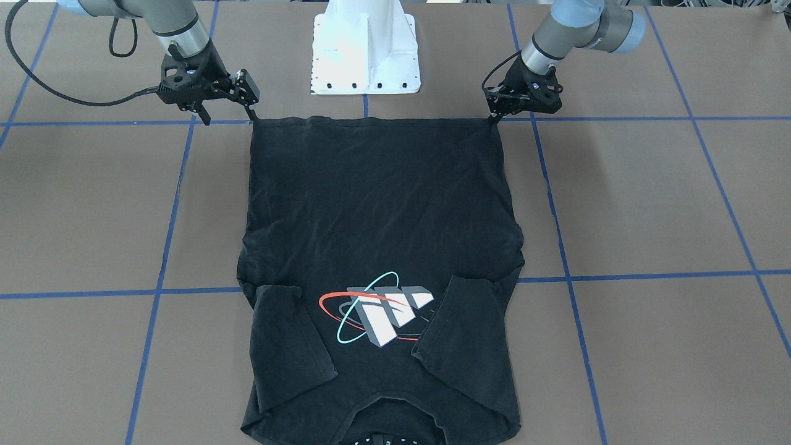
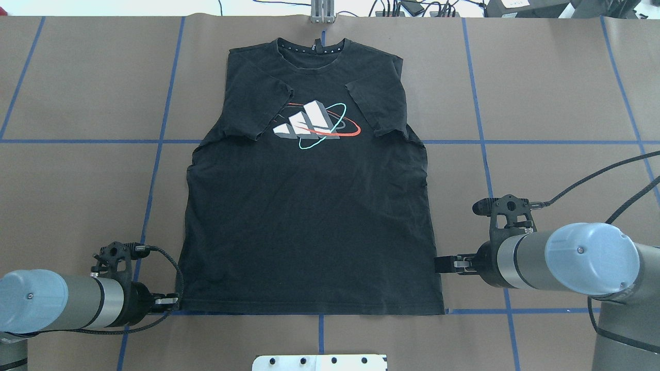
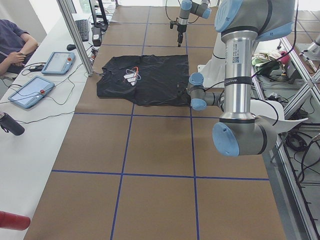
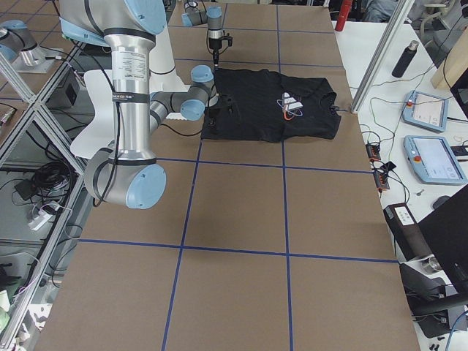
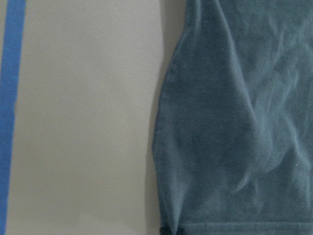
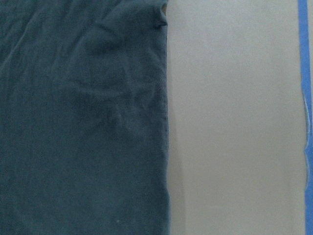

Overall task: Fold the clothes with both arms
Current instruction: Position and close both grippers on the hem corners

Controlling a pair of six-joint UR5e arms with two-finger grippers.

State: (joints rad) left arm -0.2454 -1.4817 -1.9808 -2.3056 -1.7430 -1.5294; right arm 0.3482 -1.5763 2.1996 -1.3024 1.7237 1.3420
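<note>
Left hand (image 1: pixel 492 116) and right hand (image 1: pixel 251 114) are seen at the T-shirt's (image 1: pixel 377 204) left and right hem corners (the left grips its corner, the right is open).

The T-shirt (image 2: pixel 309 221) lay flat at the middle of the counter (image 2: pixel 541 103), chest side up. Its collar pointed to the far edge and its hem ran along the robot's edge, just before the pedestal base (image 1: pixel 364 55). Both sleeves (image 2: pixel 258 111) were folded inward onto the chest, one at either side of the graphic (image 2: pixel 314 123). The left hand (image 2: pixel 170 300) sat at the hem's left corner and the right hand (image 2: pixel 443 264) at its right corner, each just outside the shirt's side edge.
</note>
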